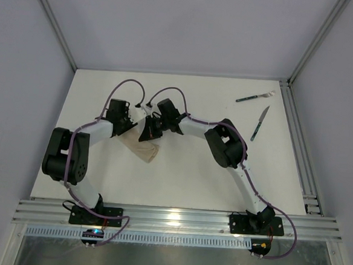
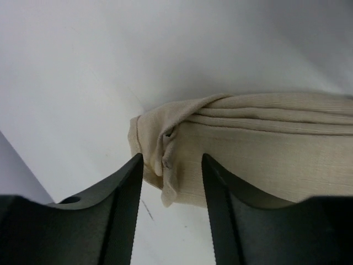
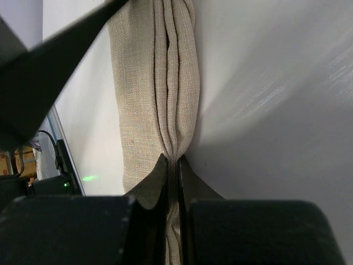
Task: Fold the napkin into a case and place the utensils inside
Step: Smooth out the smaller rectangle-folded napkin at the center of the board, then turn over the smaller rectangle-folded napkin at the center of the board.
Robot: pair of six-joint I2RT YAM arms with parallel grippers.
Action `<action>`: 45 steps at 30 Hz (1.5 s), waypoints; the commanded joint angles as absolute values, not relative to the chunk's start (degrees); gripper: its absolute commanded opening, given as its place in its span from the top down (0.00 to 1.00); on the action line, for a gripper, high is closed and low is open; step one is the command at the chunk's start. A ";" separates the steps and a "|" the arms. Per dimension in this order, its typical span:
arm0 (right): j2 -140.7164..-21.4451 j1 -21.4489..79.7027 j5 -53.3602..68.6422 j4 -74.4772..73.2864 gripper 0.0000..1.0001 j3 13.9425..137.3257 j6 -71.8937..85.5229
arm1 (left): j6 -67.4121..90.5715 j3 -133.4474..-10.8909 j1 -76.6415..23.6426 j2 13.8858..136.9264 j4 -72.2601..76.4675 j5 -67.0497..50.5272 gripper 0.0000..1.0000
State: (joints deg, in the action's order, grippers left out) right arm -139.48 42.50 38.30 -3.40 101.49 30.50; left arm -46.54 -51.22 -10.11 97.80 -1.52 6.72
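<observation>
Right claw (image 3: 172, 164) pinches the napkin (image 3: 154, 83) folds tight; left claw (image 2: 172, 165) stands half-open at its bunched end.

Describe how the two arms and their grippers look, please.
The left arm and right arm share white tubular links, bulky black joint housings and black bases. A purple cable loops along each. The left gripper and right gripper are matte black; the left's fingers have finely serrated inner edges.

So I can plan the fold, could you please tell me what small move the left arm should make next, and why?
Probably open the left jaws wider and back away from the napkin: they stand apart astride its bunched corner, while the right jaws pinch its pleats.
</observation>
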 commanded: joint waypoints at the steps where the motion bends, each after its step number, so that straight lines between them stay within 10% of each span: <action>1: -137.20 43.15 37.44 -4.75 0.96 100.20 29.53 | -43.25 -54.48 -10.11 91.42 -11.41 -2.52 0.48; 9: -137.29 43.15 37.79 -3.78 0.96 99.84 30.15 | -40.08 -57.74 -8.62 88.42 -15.83 -4.13 0.55; 16: -136.93 43.07 37.79 -2.99 0.96 99.14 30.41 | -40.87 -57.13 -8.17 92.63 -16.35 -1.41 0.92; 33: -127.36 39.38 33.84 -12.29 0.96 97.03 18.49 | -30.59 -59.50 -3.34 84.73 -18.89 2.72 0.82; 45: -115.14 32.26 7.16 -40.32 0.96 93.52 -4.21 | -32.87 -56.42 1.75 77.00 -20.30 5.98 0.78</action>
